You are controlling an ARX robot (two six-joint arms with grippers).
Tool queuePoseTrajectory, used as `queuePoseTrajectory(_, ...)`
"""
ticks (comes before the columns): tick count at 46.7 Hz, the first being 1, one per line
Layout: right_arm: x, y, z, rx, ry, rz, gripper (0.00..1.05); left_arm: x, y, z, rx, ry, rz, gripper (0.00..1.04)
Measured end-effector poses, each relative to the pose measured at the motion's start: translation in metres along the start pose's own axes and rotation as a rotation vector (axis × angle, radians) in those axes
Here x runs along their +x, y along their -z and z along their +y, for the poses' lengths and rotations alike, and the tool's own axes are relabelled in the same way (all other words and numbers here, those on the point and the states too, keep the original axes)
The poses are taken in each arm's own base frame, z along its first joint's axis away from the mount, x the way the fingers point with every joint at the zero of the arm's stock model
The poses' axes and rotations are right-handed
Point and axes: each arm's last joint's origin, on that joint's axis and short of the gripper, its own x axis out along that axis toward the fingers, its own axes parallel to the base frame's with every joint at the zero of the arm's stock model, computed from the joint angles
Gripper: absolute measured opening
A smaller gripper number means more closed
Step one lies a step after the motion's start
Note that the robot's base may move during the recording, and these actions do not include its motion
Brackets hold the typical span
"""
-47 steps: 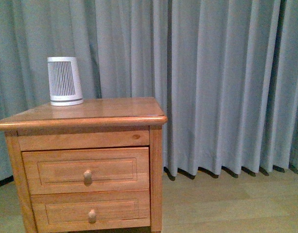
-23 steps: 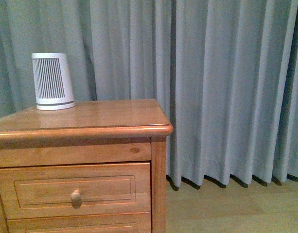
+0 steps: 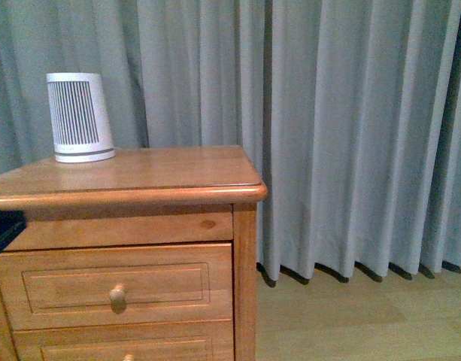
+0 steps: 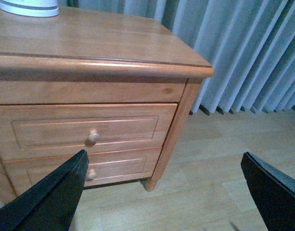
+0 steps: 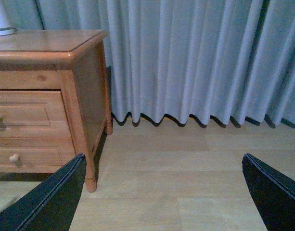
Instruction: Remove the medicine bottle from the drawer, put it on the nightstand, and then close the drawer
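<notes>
The nightstand (image 3: 140,177) stands at the left of the front view, orange-brown with a flat top. Its upper drawer (image 3: 117,282) is shut, with the round knob (image 3: 118,297) in the middle. The medicine bottle is hidden. My left gripper (image 4: 164,192) is open and empty, in front of the nightstand's right corner and a short way off; the drawer knob (image 4: 93,136) lies beyond its one finger (image 4: 51,197). My right gripper (image 5: 164,192) is open over bare floor, to the right of the nightstand (image 5: 41,48).
A white ribbed cylinder device (image 3: 80,116) stands at the back left of the top. The lower drawer (image 4: 89,168) is shut too. Grey curtains (image 3: 350,135) hang behind and to the right, above a pale wood floor (image 3: 350,323). A dark shape (image 3: 4,229) cuts in at the left edge.
The nightstand now looks larger and sits further left in the front view, so the view has drawn closer. A dark shape has come in at the left edge.
</notes>
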Motion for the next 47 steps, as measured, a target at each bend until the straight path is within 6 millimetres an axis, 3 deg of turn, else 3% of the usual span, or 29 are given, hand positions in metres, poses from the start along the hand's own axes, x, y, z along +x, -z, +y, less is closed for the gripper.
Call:
queuePoseTrajectory(11,0.000,0.000,0.000,0.000,0.000,0.000,0.98,0.059,0.023,-0.002,0.019,-0.042,0.024,0.98)
queuePoseTrajectory(16,0.000,0.000,0.000,0.000,0.000,0.000,0.98,0.094,0.045,0.008,0.010,-0.100,0.118,0.98)
queuePoseTrajectory(25,0.000,0.000,0.000,0.000,0.000,0.000,0.98,0.133,0.070,0.027,-0.009,-0.183,0.221,0.98)
queuePoseTrajectory(47,0.000,0.000,0.000,0.000,0.000,0.000,0.98,0.190,0.075,0.039,0.013,-0.211,0.257,0.98)
